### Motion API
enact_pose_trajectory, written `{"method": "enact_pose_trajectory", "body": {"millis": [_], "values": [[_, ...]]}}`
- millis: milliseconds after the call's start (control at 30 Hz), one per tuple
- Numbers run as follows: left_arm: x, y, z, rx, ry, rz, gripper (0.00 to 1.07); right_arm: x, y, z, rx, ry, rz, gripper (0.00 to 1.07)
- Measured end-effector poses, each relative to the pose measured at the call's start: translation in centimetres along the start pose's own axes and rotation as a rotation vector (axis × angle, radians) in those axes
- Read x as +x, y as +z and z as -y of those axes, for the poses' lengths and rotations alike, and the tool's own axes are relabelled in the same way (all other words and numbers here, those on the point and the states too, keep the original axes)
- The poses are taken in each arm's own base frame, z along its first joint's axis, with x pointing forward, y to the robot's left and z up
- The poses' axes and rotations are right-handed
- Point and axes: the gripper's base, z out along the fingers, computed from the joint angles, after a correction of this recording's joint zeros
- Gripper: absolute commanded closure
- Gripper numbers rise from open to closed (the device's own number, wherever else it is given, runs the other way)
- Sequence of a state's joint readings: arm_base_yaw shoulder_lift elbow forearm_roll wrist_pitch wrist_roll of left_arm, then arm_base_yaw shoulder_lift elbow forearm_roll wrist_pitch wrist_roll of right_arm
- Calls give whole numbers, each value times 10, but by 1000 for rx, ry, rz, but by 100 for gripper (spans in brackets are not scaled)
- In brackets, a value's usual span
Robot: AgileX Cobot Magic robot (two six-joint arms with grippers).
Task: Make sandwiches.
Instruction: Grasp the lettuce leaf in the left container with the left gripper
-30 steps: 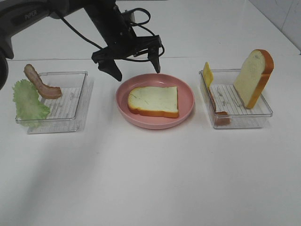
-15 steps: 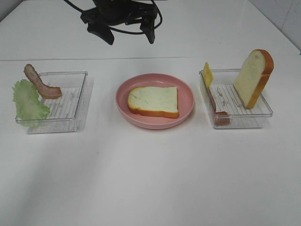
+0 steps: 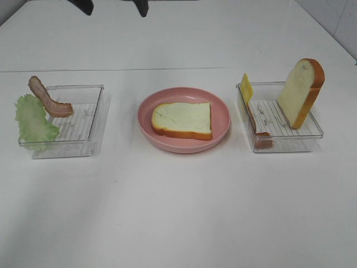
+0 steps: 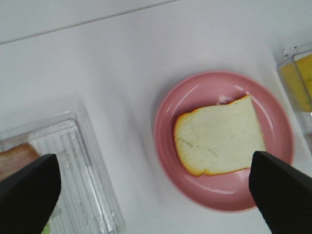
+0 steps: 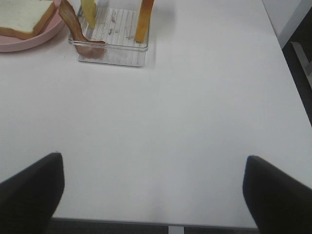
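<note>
**Exterior high view.** A plate is set at the centre of the table. One flat slice is laid on it as the base of the sandwich. On the left, the left tray is stocked with lettuce, draped over its left wall, and a bacon strip, leaned on its far-left corner. On the right, the right tray is stocked with cheese and a second strip, both propped at its left wall, and an upright slice, leaned on its right wall. The propped pieces are judged to offer raised edges for an easy pinch. Of the left gripper, only two dark fingertips are seen at the far edge, spread wide with nothing between them. The right gripper is not seen here.

**Left wrist view.** The plate and flat slice are framed between the wide-open, empty jaws. A corner of the left tray is seen to one side.

**Right wrist view.** The right gripper is shown spread wide and empty over bare table, well apart from the right tray. Each arm is judged to be stationed on the side of the tray it serves. The task is judged barely begun: only the base is laid, and fillings and top slice are not yet stacked.
</note>
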State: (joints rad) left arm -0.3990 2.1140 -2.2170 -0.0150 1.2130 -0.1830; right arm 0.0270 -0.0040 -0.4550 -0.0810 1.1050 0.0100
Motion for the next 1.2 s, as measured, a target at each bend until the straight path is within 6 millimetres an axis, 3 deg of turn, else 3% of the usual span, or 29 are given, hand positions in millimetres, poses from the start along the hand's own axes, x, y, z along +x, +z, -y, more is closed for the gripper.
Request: {"method": "enact_pose_trajectory", "body": {"millis": [267,333,367,533,833,1000,1200], "values": [[25,-21,-34,-60,-52,-71,9,0,0,0,0,0,0,11],[40,-35,-56,-97,-84,-95,9,0,0,0,0,0,0,11],[40,-35,-56,-97,-84,-95,9,0,0,0,0,0,0,11],[59,-47,-93,-162,-149,-128,9,0,0,0,0,0,0,11],[83,-37,-139,-219,-234,-221,9,0,0,0,0,0,0,11],[98,-28,-154,-229,-263,-273,9,0,0,0,0,0,0,11],[102,-13,-158,-200,-282,-276,9,0,0,0,0,0,0,11]]}}
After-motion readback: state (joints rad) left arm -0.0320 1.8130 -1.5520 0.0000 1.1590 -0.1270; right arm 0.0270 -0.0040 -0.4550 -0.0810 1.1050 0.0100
